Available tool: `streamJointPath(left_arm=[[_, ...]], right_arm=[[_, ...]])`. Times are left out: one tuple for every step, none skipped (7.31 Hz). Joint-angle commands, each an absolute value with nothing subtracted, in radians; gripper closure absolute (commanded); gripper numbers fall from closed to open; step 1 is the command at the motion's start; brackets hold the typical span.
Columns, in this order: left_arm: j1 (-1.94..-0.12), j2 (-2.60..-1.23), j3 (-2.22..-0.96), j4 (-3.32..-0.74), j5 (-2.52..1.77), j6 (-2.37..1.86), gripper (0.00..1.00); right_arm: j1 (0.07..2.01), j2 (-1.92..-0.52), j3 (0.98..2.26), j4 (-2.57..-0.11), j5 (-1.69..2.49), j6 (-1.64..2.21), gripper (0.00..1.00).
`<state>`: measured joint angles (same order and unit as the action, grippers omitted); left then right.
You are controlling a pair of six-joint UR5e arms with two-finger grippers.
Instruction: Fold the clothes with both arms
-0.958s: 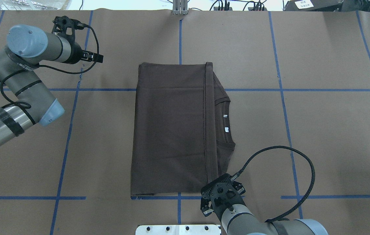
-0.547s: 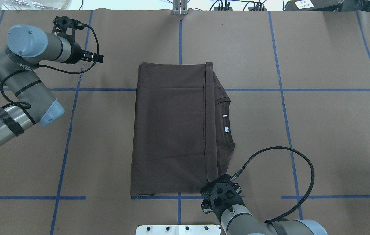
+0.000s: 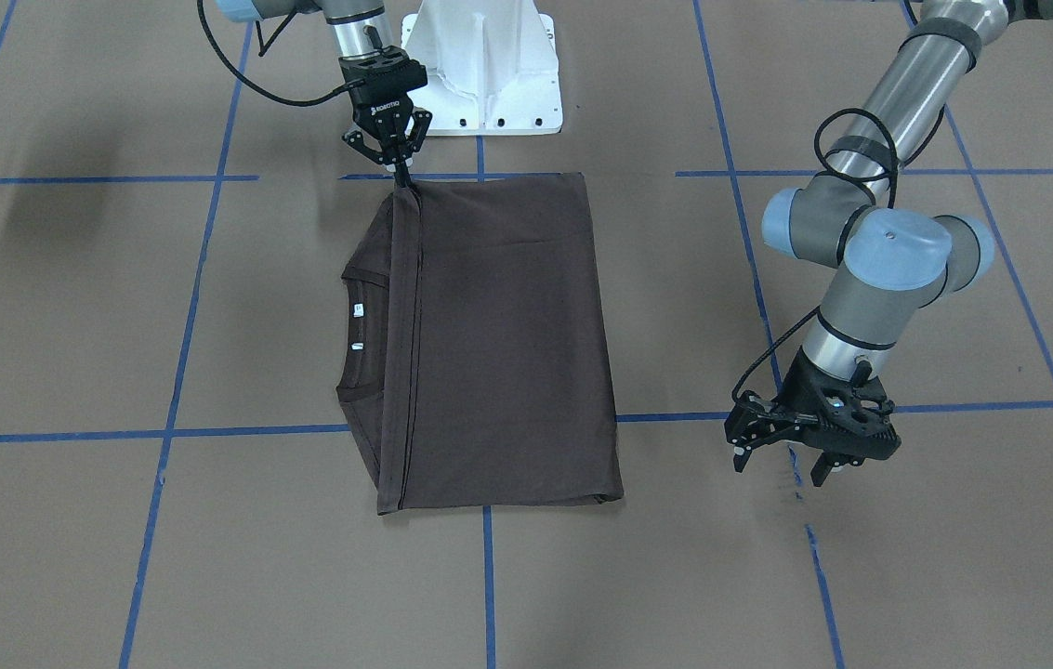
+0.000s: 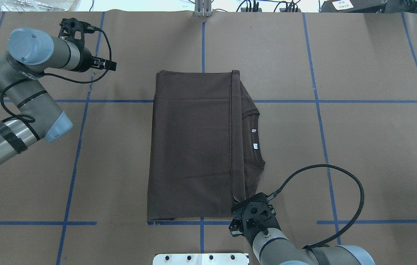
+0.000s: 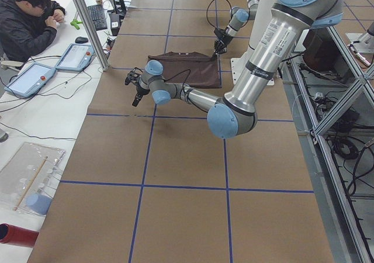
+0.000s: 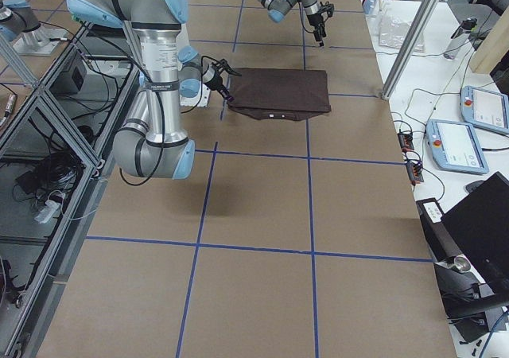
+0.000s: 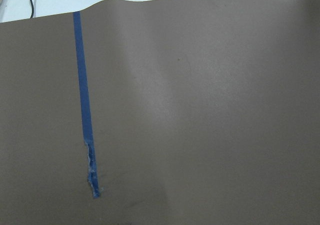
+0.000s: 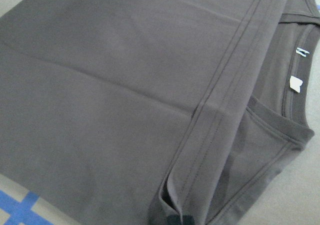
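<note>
Brown-paper-covered table [image 4: 359,147] with blue tape grid lines [image 4: 377,101] fills the overhead view. Dark brown-grey cotton T-shirt [image 4: 190,147] lies flat at frame centre, folded to a rectangle. Its lower half is laid over the chest, so the stitched hem band [image 4: 234,140] runs top to bottom just left of the ribbed round collar [image 4: 254,159].

Silver-grey jointed left arm [image 4: 28,95] with light blue caps sits upper left, well apart from the cloth. My read: parked out of the way. Its black two-finger left gripper [image 3: 779,467] hangs over bare paper at the right of the front view, jaws apart, nothing in them.

Silver-grey right arm [image 4: 285,252] comes in at bottom centre-right. Black right gripper [image 3: 400,175] has its jaws pinched together on the hem corner nearest the robot, cloth bunched at the tips. Probably holding that corner to tug the hem straight or start the next fold. A one-corner pull risks skewing the top layer.

Two small white labels [image 4: 255,146] show inside the collar.
</note>
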<state>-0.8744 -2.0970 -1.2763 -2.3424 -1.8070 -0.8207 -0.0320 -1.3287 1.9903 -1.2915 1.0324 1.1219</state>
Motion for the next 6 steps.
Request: streamJointPath(left_arm=[[-0.874,-2.097,-1.276,-2.342,-1.807,-0.821,0.0],[-0.874,-2.097,-1.275,-2.342,-1.807,-0.821,0.0],[-0.874,-2.097,-1.275,-2.342,-1.807,-0.821,0.0],[-0.874,-2.097,-1.273,-2.342,-1.807,-0.821,0.0],[-0.874,-2.097,-1.273,-2.342,-1.807,-0.821,0.0],[-0.873,-2.097,-1.273,-2.342,-1.807,-0.821,0.0]], right_arm=[[-0.035,-1.377,2.0,-1.29,1.007,1.34,1.0],[-0.044,-1.391,2.002,-1.289,1.003,1.408,1.0],[-0.055,-1.397,2.003,-1.289,1.002,1.457,1.0],[-0.066,-1.405,2.003,-1.289,0.999,1.486,1.0],[-0.081,-1.411,2.005,-1.289,0.971,1.537,1.0],[-0.087,-1.411,2.008,-1.289,0.963,1.563,1.0]])
